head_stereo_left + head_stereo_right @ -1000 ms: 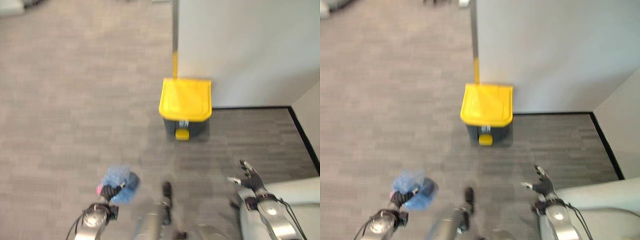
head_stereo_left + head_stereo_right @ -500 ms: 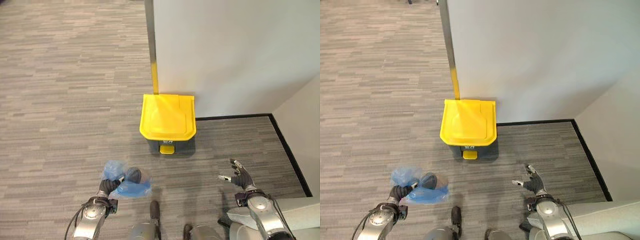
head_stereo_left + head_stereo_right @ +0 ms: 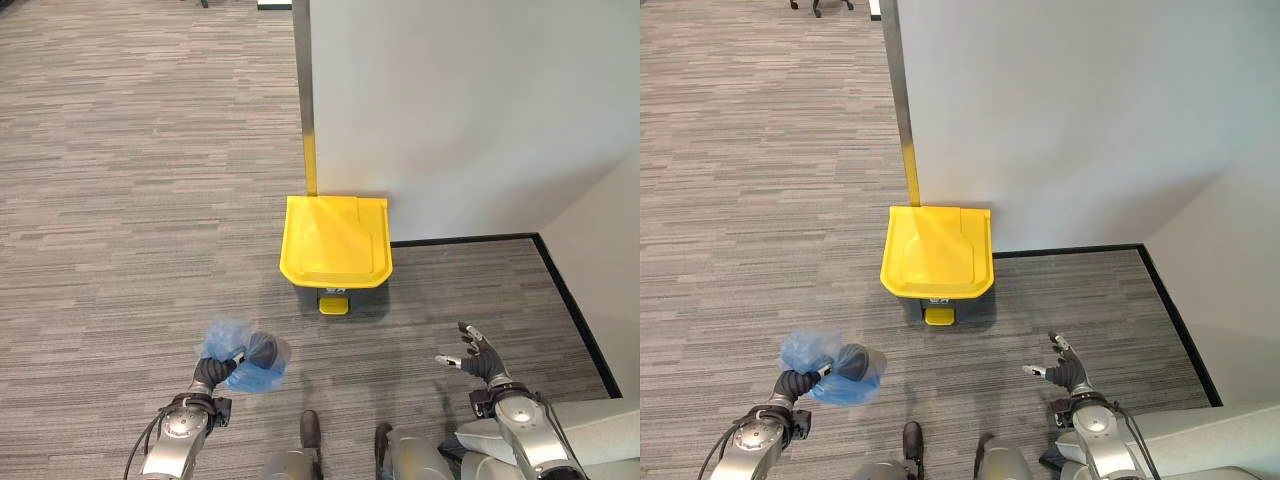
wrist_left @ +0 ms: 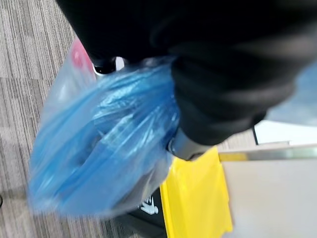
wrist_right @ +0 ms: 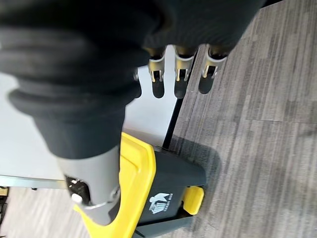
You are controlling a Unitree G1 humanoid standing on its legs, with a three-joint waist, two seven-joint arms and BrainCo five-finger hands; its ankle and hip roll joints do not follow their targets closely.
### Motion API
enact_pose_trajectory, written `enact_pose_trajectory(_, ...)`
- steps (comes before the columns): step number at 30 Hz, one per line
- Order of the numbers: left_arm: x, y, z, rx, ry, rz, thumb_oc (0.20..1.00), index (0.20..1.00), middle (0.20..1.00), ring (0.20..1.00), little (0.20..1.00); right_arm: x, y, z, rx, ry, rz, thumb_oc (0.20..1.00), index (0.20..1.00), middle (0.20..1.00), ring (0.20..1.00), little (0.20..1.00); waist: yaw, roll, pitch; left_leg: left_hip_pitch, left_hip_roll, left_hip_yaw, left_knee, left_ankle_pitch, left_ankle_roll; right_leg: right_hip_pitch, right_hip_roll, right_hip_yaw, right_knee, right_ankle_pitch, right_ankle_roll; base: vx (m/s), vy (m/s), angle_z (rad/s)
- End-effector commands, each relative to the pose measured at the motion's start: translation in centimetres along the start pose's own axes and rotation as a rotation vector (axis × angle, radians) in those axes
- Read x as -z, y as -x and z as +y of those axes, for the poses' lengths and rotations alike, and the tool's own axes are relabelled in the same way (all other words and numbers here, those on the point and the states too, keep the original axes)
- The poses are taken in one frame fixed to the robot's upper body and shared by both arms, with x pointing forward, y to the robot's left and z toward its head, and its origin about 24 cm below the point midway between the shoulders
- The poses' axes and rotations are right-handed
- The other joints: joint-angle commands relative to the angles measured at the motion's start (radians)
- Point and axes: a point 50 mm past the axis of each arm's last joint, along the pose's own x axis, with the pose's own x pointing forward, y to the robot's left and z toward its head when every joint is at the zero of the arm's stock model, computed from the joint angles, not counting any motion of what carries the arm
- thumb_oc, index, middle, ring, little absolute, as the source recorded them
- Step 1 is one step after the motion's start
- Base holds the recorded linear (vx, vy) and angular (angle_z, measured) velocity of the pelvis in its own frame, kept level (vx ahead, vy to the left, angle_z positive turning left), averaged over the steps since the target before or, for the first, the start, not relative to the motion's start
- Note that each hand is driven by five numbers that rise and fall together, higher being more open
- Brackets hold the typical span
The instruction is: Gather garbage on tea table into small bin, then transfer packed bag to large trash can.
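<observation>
Grey striped carpet covers the floor up to a pale wall edged with black skirting, and a metal post with a yellow lower end runs down the wall's corner. Against that corner stands the large trash can, dark-bodied with its yellow lid closed and a yellow pedal at the front. Near the robot, well apart from the can, the left hand is curled round the neck of a blue plastic bag (something pink shows inside it in the left wrist view). Off to the other side, the right hand is empty, fingers straight and spread; its wrist view shows the can's dark side.
</observation>
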Motion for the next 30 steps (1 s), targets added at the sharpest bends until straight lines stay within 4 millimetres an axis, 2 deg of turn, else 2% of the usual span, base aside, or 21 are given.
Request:
enact_pose_trajectory(1, -1.7, 0.0, 1.4, -0.036, -0.005, -0.098, 0.2, 0.2, 0.2, 0.2, 0.2, -1.1, -0.1, -1.2, 0.044, 0.017, -0.066, 1.0, 1.0, 1.0, 1.0, 1.0, -0.012, -0.015, 0.021, 0.044, -0.052, -0.031, 0.145, -0.151, -0.072, 0.143, 0.031, -0.013, -0.17, 0.073, -0.004, 0.11, -0.126, 0.47)
enact_pose_trajectory(3, -1.7, 0.0, 1.2, -0.027, -0.003, -0.097, 0.2, 0.2, 0.2, 0.2, 0.2, -0.3, 0.2, -1.6, 0.064, 0.007, -0.04, 1.0, 1.0, 1.0, 1.0, 1.0, -0.014, -0.022, 0.009, 0.037, -0.049, -0.021, 0.178, -0.161, -0.104, 0.185, 0.021, -0.031, -0.224, 0.074, -0.016, 0.1, -0.134, 0.98)
enact_pose_trajectory(4, -1.7, 0.1, 0.9, -0.007, 0.002, -0.099, 0.2, 0.2, 0.2, 0.2, 0.2, 0.1, 0.5, -2.0, 0.076, 0.003, -0.028, 1.0, 1.0, 1.0, 1.0, 1.0, -0.022, -0.028, 0.004, 0.007, -0.026, 0.003, 0.253, -0.168, -0.126, 0.218, 0.012, -0.05, -0.262, 0.074, -0.025, 0.07, -0.102, 1.14)
enact_pose_trajectory(7, -1.7, 0.0, 0.6, 0.001, 0.007, -0.097, 0.2, 0.2, 0.2, 0.2, 0.2, 0.1, 0.5, -2.3, 0.083, 0.005, -0.026, 1.0, 1.0, 1.0, 1.0, 1.0, -0.023, -0.027, 0.002, -0.018, -0.004, 0.016, 0.323, -0.163, -0.138, 0.248, 0.015, -0.055, -0.287, 0.071, -0.037, 0.05, -0.026, 0.68)
enact_pose_trajectory(9, -1.7, -0.1, 0.3, 0.013, 0.012, -0.094, 0.2, 0.2, 0.2, 0.2, 0.2, 0.3, 0.4, -2.4, 0.087, 0.006, -0.016, 1.0, 1.0, 1.0, 1.0, 1.0, -0.023, -0.029, -0.001, -0.031, 0.037, 0.027, 0.312, -0.163, -0.136, 0.277, 0.008, -0.057, -0.299, 0.053, -0.044, 0.05, 0.048, 0.0)
enact_pose_trajectory(10, -1.7, -0.1, 0.3, 0.013, 0.012, -0.094, 0.2, 0.2, 0.2, 0.2, 0.2, 0.3, 0.4, -2.4, 0.087, 0.006, -0.016, 1.0, 1.0, 1.0, 1.0, 1.0, -0.023, -0.03, -0.001, -0.031, 0.036, 0.027, 0.312, -0.163, -0.136, 0.278, 0.008, -0.057, -0.3, 0.053, -0.044, 0.04, 0.067, 0.0)
enact_pose_trajectory(13, -1.8, -0.2, 0.3, 0.007, 0.003, -0.097, 0.2, 0.2, 0.2, 0.2, 0.2, 0.4, 0.4, -2.7, 0.106, -0.006, -0.009, 1.0, 1.0, 1.0, 1.0, 1.0, -0.018, -0.041, -0.006, -0.069, 0.084, 0.001, 0.256, -0.108, -0.153, 0.286, -0.013, -0.06, -0.313, 0.052, -0.034, 0.06, 0.098, 0.0)
enact_pose_trajectory(16, -1.8, -0.3, 0.3, 0.001, 0.007, -0.09, 0.2, 0.2, 0.2, 0.2, 0.2, 1.0, 0.6, -2.9, 0.125, -0.015, 0.016, 1.0, 1.0, 1.0, 1.0, 1.0, -0.009, -0.032, -0.003, -0.105, 0.127, -0.029, 0.168, -0.026, -0.179, 0.3, -0.023, -0.064, -0.324, 0.042, -0.026, 0.08, 0.146, 0.02)
enact_pose_trajectory(17, -1.8, -0.3, 0.3, 0.001, 0.007, -0.09, 0.2, 0.2, 0.2, 0.2, 0.2, 1.0, 0.6, -2.9, 0.125, -0.015, 0.016, 1.0, 1.0, 1.0, 1.0, 1.0, -0.01, -0.032, -0.004, -0.105, 0.127, -0.03, 0.167, -0.024, -0.179, 0.3, -0.023, -0.065, -0.325, 0.042, -0.026, 0.1, 0.21, -0.14)
enact_pose_trajectory(18, -1.8, -0.2, 0.2, 0.007, 0.004, -0.094, 0.2, 0.2, 0.2, 0.2, 0.2, 1.4, 0.8, -2.8, 0.126, -0.022, 0.032, 1.0, 1.0, 1.0, 1.0, 1.0, -0.015, -0.019, -0.01, -0.085, 0.135, -0.025, 0.13, -0.024, -0.188, 0.306, -0.032, -0.064, -0.322, 0.035, -0.018, 0.13, 0.247, -0.17)
enact_pose_trajectory(21, -1.7, -0.1, 0.8, -0.01, -0.009, -0.091, 0.2, 0.2, 0.2, 0.2, 0.2, 0.9, 0.4, -2.3, 0.113, -0.018, 0.023, 1.0, 1.0, 1.0, 1.0, 1.0, -0.008, -0.023, -0.006, -0.087, 0.093, -0.038, 0.164, -0.059, -0.17, 0.3, -0.066, -0.022, -0.314, 0.056, -0.001, 0.19, 0.384, -0.22)
enact_pose_trajectory(25, -1.8, -0.1, 1.9, -0.044, -0.021, -0.091, 0.2, 0.2, 0.2, 0.2, 0.2, 0.4, 0.0, -1.5, 0.083, -0.011, 0.013, 1.0, 1.0, 1.0, 1.0, 1.0, 0.015, -0.033, 0.008, -0.087, 0.069, -0.011, 0.202, -0.111, -0.129, 0.253, -0.099, 0.013, -0.234, 0.075, 0.024, 0.08, 0.221, -0.48)
enact_pose_trajectory(26, -1.8, -0.1, 1.9, -0.044, -0.021, -0.091, 0.2, 0.2, 0.2, 0.2, 0.2, 0.4, 0.0, -1.5, 0.083, -0.011, 0.013, 1.0, 1.0, 1.0, 1.0, 1.0, 0.017, -0.034, 0.008, -0.087, 0.069, -0.009, 0.203, -0.112, -0.128, 0.25, -0.1, 0.016, -0.23, 0.074, 0.024, 0.06, 0.217, -0.66)
enact_pose_trajectory(28, -2.2, -0.2, 2.5, -0.061, -0.036, -0.104, 0.2, 0.2, 0.2, 0.2, 0.2, -0.3, -0.4, -0.8, 0.058, -0.011, -0.013, 1.0, 1.0, 1.0, 1.0, 1.0, 0.019, -0.033, 0.028, -0.05, 0.058, 0.017, 0.201, -0.134, -0.101, 0.171, -0.083, 0.025, -0.103, 0.085, 0.026, 0.09, 0.229, -0.52)
enact_pose_trajectory(30, -2.3, -0.2, 2.6, -0.071, -0.035, -0.107, 0.2, 0.2, 0.2, 0.2, 0.2, -0.5, -0.5, -0.9, 0.056, -0.005, -0.019, 1.0, 1.0, 1.0, 1.0, 1.0, 0.014, -0.032, 0.029, -0.022, 0.043, 0.026, 0.182, -0.14, -0.091, 0.137, -0.058, 0.012, -0.115, 0.098, 0.024, 0.12, 0.132, -0.58)
